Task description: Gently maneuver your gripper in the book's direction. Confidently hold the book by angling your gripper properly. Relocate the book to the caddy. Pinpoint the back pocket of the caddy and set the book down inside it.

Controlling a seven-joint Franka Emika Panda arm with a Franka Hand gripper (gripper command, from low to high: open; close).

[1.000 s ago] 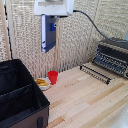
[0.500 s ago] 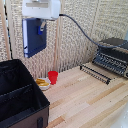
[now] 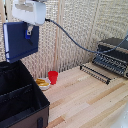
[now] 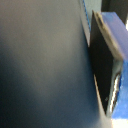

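Nearest the camera, in the lower left of the exterior view, stands the caddy (image 3: 20, 102), its black fabric walls and inner dividers open to the top. Directly above it, in the upper left of the frame, the gripper (image 3: 27, 31) hangs from the white arm with its boxy body tilted. Its short fingers are clamped on the top edge of the book (image 3: 21, 41). The book hangs upright in the air, flat navy cover facing the camera, clear of the caddy's rim. In the wrist view the cover (image 4: 45, 65) fills most of the picture as a dark blur, with one finger (image 4: 107, 75) pressed against it. Behind the caddy, at lower centre, a red cup (image 3: 53, 77) stands on the wooden table (image 3: 90, 102). Farthest right sits a toaster oven (image 3: 114, 55).
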